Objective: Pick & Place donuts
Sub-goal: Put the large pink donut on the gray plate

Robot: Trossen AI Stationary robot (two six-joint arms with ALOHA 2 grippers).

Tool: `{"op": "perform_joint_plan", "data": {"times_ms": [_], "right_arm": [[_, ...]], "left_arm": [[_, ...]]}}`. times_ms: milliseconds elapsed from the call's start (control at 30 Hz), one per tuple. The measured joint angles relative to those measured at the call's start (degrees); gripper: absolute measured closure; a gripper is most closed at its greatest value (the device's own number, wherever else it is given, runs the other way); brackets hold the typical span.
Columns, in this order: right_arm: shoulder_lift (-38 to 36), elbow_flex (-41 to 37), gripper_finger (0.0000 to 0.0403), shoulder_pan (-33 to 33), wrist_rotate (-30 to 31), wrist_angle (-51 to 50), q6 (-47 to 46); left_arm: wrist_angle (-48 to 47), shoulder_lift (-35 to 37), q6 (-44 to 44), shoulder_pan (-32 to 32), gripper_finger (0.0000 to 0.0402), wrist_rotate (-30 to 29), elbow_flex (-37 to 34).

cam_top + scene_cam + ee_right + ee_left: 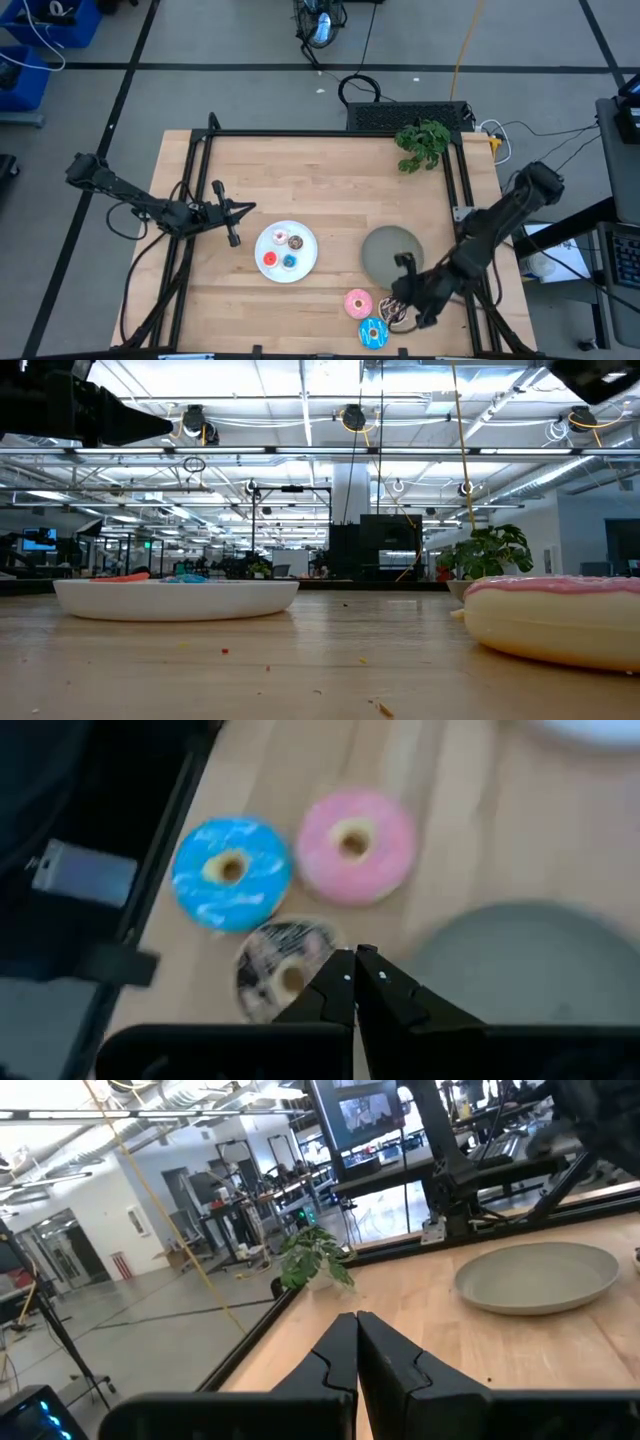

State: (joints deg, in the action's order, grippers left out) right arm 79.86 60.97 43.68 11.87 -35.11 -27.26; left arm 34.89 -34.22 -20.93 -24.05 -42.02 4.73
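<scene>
Donuts: pink donut, blue donut and sprinkled choc donut lie bunched at table's near edge, just beside grey plate. Small donuts sit on white plate, mid-table. Right gripper fingers shut, empty, above choc donut near frame rail; tight room there. Left gripper shut, empty, over left side; white plate betw. it and grey plate. Plant at far edge.
</scene>
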Motion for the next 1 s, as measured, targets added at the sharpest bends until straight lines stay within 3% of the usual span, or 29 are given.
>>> {"op": "perform_joint_plan", "data": {"times_ms": [133, 300, 467, 733, 1000], "right_arm": [[2.7, 0.0, 0.0398, 1.5, 0.3, 0.1, -3.6], [5.0, 0.0, 0.0374, 0.5, 7.4, 4.1, 1.7], [8.2, 1.8, 0.0361, -5.0, 7.2, 6.3, 7.5], [17.3, 13.1, 0.0354, -12.3, -0.7, 0.6, 14.0], [23.0, 17.1, 0.0257, -13.6, -7.6, -0.7, 17.6]], "left_arm": [[0.1, 0.0, -0.4, 0.0, 0.0385, 0.0, 0.0], [2.2, 0.0, -1.3, 0.0, 0.0385, 0.0, 0.0], [2.6, 0.0, -1.5, 0.0, 0.0385, 0.0, 0.0], [2.0, 0.0, -1.2, 0.0, 0.0385, 0.0, 0.0], [-0.3, 0.0, 0.5, 0.0, 0.0385, 0.0, 0.0]]}}
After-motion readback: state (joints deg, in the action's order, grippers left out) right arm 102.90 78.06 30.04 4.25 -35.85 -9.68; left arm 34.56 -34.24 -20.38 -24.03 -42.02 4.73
